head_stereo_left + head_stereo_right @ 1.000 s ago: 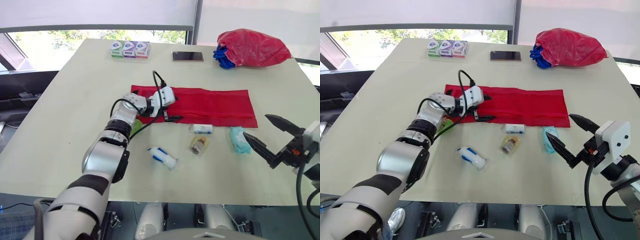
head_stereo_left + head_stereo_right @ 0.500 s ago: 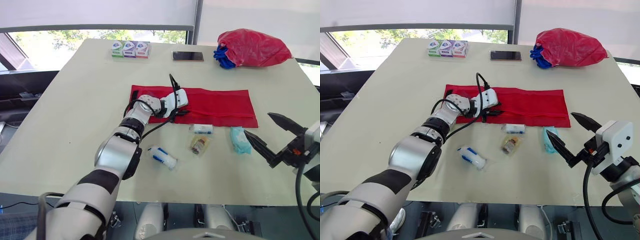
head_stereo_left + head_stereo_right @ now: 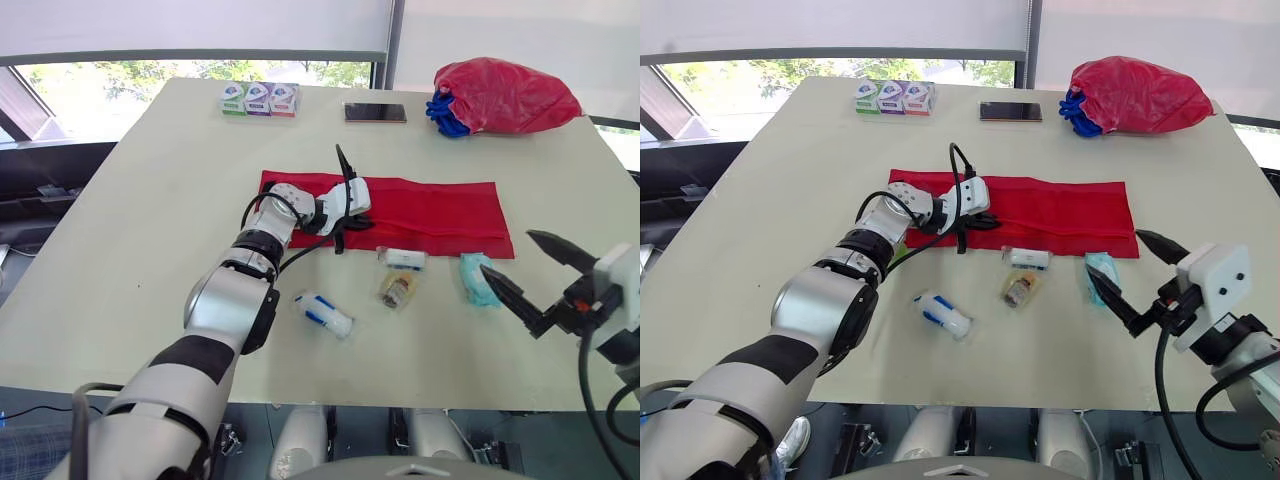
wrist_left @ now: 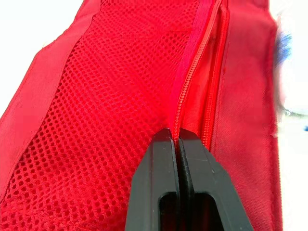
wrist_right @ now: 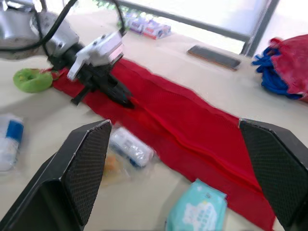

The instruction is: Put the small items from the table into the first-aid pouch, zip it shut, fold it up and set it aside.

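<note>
Left end effector [image 4: 174, 137]: pressing its fingers closed together on the zipper [image 4: 191, 72] of the pouch [image 3: 430, 210].
Right end effector [image 3: 508, 252]: hovering wide open near the tabletop's [image 3: 150, 200] right front edge.
Pouch: lying flat and unfolded mid-tabletop.
Small items: bandage roll [image 3: 325, 313], packet [image 3: 398, 290] and wipes pack [image 3: 480, 280] are lying outside, in front of the pouch.

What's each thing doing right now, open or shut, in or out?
Pouch: unfolded, flat on the table.
Left gripper: shut, at the pouch's zip.
Right gripper: open, over the table.
White roll: outside the pouch.
Clear packet: outside the pouch.
Wipes pack: outside the pouch.
Blue-and-white tube: outside the pouch.
</note>
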Controlling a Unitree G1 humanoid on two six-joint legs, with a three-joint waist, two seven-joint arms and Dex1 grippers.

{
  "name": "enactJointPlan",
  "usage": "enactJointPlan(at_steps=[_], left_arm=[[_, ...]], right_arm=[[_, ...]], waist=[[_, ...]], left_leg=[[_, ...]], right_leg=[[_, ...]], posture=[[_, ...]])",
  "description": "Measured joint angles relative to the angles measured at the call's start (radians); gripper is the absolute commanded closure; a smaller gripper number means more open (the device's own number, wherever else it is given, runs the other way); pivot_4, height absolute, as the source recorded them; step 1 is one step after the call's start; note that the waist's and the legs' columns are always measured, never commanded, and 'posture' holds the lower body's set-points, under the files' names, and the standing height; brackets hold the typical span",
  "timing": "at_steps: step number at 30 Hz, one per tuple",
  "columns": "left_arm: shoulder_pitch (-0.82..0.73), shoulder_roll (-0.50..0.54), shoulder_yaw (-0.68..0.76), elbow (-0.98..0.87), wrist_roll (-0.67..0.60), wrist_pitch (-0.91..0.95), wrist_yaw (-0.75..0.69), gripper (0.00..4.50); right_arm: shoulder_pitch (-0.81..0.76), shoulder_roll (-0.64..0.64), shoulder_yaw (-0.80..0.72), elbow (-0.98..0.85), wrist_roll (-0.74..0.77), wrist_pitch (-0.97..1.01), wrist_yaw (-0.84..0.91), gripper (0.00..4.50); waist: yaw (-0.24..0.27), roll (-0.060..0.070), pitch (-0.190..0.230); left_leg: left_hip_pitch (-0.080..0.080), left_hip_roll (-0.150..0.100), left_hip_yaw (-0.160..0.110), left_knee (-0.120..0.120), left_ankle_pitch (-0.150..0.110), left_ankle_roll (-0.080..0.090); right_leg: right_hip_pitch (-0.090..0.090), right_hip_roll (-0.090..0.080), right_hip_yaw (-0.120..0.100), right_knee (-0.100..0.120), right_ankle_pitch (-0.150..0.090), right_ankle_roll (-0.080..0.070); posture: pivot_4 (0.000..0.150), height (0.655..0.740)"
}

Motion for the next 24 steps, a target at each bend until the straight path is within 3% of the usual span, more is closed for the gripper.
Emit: enactJointPlan(at_steps=[7, 14, 18, 24], left_arm=[[0.001, 0.012, -0.008, -0.014, -0.003, 0.003, -0.068, 4.42], [0.002, 0.014, -0.017, -0.015, 0.005, 0.021, -0.050, 4.42], [0.001, 0.012, -0.008, -0.015, -0.007, 0.047, -0.075, 4.42], [0.000, 0.037, 0.006, -0.020, -0.041, 0.066, -0.195, 4.42]], right_arm=[[-0.155, -0.054, 0.176, -0.011, 0.025, 0.087, 0.006, 0.00], [-0.416, -0.051, 0.560, 0.180, -0.121, 0.132, 0.094, 0.00], [-0.491, 0.000, 0.726, 0.265, -0.216, 0.150, 0.120, 0.00], [-0.568, 0.128, 0.848, 0.298, -0.278, 0.202, 0.100, 0.00]], waist=[[0.000, 0.000, 0.000], [0.000, -0.001, 0.000], [-0.001, -0.001, 0.000], [-0.004, -0.001, 0.000]], left_leg=[[0.000, 0.000, -0.001, 0.000, 0.000, 0.000], [-0.001, -0.001, -0.001, 0.001, 0.000, 0.000], [-0.002, -0.002, -0.001, 0.001, 0.000, 0.000], [-0.001, -0.001, -0.001, 0.001, 0.000, 0.000]], right_leg=[[0.000, 0.000, 0.000, 0.000, 0.000, 0.000], [0.000, 0.000, -0.001, 0.000, 0.000, 0.000], [-0.001, 0.000, -0.001, 0.000, 0.000, 0.000], [-0.001, 0.000, -0.002, 0.001, 0.000, 0.000]], posture=[[0.150, 0.7400], [0.150, 0.7400], [0.150, 0.7400], [0.150, 0.7400]])
